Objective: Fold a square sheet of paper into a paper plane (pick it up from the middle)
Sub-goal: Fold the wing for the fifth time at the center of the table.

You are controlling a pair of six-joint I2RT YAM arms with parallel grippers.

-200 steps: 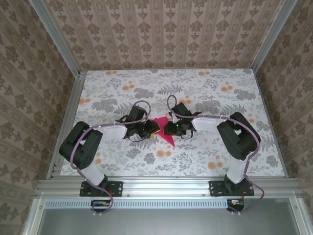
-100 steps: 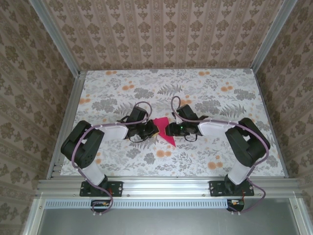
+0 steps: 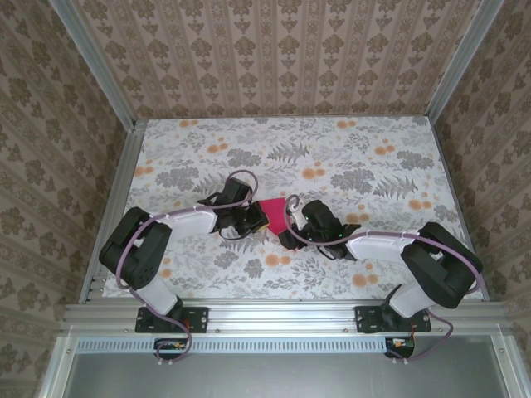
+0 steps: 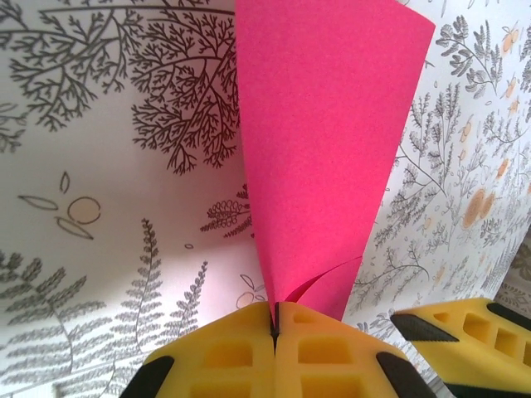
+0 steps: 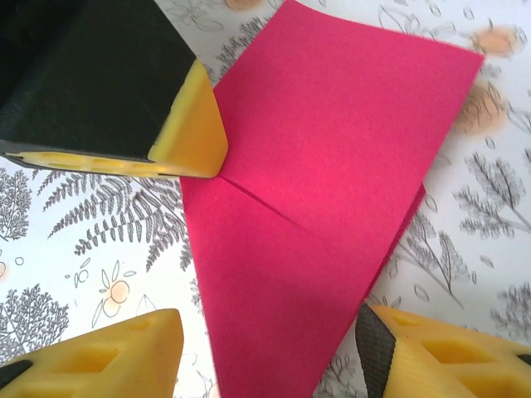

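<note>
Paper (image 3: 272, 215), magenta-red and already creased into a smaller shape, lies at the middle of the floral bench (image 3: 373, 149) in the overhead view. The left gripper (image 3: 257, 220) is at its left edge and the right gripper (image 3: 290, 235) at its near right side. How the jaws stand is too small to tell from here.

From the left wrist, the left gripper (image 4: 274, 317) has its jaws pressed together, pinching a corner of the paper (image 4: 323, 149). The sheet rises from that pinch as a tall, slightly curled flap with a small loose layer peeling off beside the pads. A yellow finger of the other arm sits low on the right.

From the right wrist, the right gripper (image 5: 270, 352) has its jaws spread, one on each side of the near point of the paper (image 5: 332, 166), and grips nothing. A crease runs across the sheet from the tip of the left gripper (image 5: 187, 137), and a second layer shows under the right edge.

This looks like a fold partway through, with the left arm anchoring the sheet. Next, the right jaws probably need to close on the free near edge without dragging the paper out of the left pinch, then carry it over squarely to the crease.
</note>
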